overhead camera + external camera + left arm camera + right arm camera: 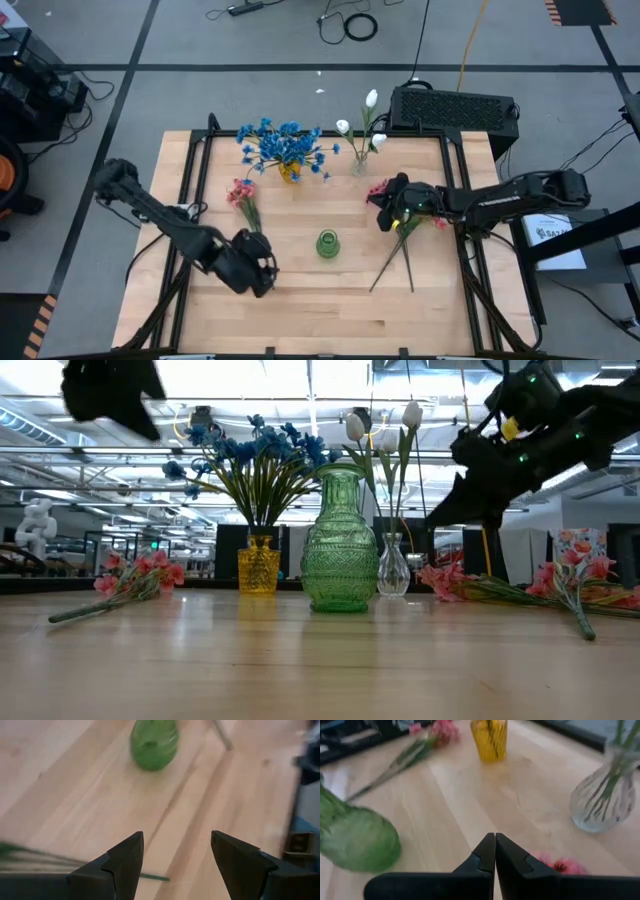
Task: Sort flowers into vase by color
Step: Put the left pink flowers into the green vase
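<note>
Left gripper [262,272] hangs open and empty beside the pink sprig [243,203]; right gripper [388,207] is shut, empty. Left should drop lower, pinch the stem mid-length, then carry it to the green vase [328,244].

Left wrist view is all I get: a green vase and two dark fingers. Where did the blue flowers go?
Observer: The blue flowers stand in a yellow vase, farther back on the table than the green vase.
Operator: Is anything in the green one?
Observer: It looks empty. The white tulips sit in a clear vase behind it.
Operator: What's the other arm doing?
Observer: The right gripper is shut, holding nothing, above pink flowers that lie on the table.
</note>
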`<state>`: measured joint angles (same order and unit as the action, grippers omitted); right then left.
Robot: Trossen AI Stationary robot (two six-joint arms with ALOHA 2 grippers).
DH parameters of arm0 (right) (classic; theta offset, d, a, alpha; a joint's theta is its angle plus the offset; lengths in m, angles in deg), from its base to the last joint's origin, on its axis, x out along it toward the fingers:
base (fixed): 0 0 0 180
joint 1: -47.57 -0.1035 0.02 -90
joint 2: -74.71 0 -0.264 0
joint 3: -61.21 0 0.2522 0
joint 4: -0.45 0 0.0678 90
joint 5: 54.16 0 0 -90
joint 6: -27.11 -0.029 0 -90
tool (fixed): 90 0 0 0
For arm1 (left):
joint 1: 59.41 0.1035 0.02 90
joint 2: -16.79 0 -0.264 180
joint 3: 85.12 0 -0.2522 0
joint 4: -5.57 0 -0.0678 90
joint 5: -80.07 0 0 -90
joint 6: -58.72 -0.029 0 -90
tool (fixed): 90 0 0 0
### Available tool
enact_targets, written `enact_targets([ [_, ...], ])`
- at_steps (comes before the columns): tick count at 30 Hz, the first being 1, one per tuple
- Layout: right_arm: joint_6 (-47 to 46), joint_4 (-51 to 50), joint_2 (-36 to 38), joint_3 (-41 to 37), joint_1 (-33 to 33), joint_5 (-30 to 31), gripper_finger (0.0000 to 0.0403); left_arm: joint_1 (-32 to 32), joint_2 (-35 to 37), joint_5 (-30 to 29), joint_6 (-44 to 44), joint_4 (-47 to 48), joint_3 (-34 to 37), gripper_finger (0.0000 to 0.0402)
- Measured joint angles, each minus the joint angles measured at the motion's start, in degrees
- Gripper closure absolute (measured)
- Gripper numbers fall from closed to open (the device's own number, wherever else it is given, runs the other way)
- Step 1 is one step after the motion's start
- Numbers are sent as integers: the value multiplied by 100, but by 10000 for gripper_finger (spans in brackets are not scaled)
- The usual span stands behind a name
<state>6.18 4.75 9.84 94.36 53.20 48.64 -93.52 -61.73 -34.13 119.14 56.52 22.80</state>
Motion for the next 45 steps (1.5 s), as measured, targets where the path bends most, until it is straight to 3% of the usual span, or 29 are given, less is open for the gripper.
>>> enact_targets([
  [4,-90,112,168,0,-160,78,399,-5,-549,-172,821,209,6,162],
  [12,-260,68,253,2,-539,67,399,23,-1339,-100,4185,1941,6,162],
  [15,-374,66,253,0,-645,65,399,83,-1528,25,4883,2376,10,162],
  [20,-533,86,253,2,-862,65,399,167,-1678,84,5040,2295,10,162],
  [27,-545,195,253,1,-1124,96,399,331,-1877,99,6050,2084,8,162],
  [45,662,224,253,0,-1200,115,399,809,-2730,145,6032,1900,8,162],
])
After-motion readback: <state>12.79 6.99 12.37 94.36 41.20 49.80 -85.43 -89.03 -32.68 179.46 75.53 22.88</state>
